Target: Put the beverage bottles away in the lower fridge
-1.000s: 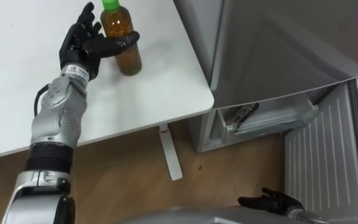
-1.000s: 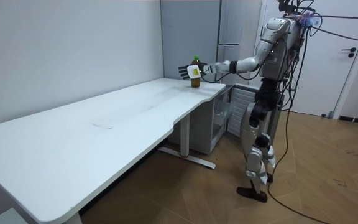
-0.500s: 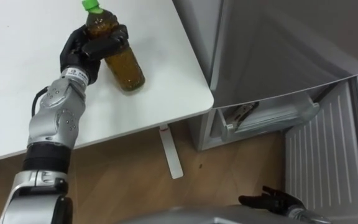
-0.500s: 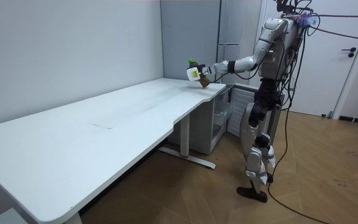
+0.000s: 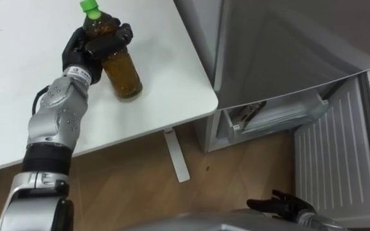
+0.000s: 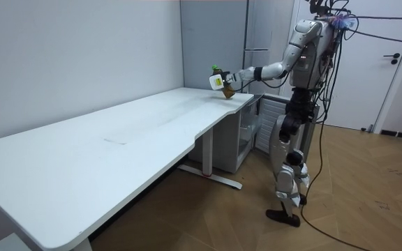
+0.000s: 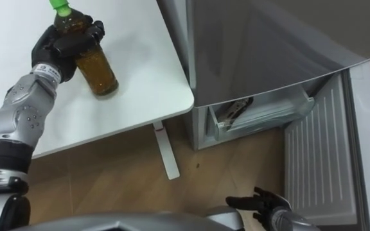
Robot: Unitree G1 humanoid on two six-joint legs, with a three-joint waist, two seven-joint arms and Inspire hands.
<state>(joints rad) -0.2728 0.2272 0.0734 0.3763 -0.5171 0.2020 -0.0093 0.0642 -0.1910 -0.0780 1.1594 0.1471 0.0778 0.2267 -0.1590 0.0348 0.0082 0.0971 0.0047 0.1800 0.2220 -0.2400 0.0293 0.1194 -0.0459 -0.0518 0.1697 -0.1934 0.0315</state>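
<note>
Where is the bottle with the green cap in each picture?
Left eye view: upper left, the tea bottle tilted in the left robot hand over the white table.
Right eye view: upper left too, the tea bottle closer to the picture's left edge.
Room view: upper middle, the tea bottle above the table's far end.
Shared landmark: the table's rounded corner beside the fridge.

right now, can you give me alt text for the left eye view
The robot's left hand has its fingers curled round a green-capped bottle of brown drink, tilted over the white table. To the right the lower fridge stands open, and the right hand hangs open low near it.
</note>
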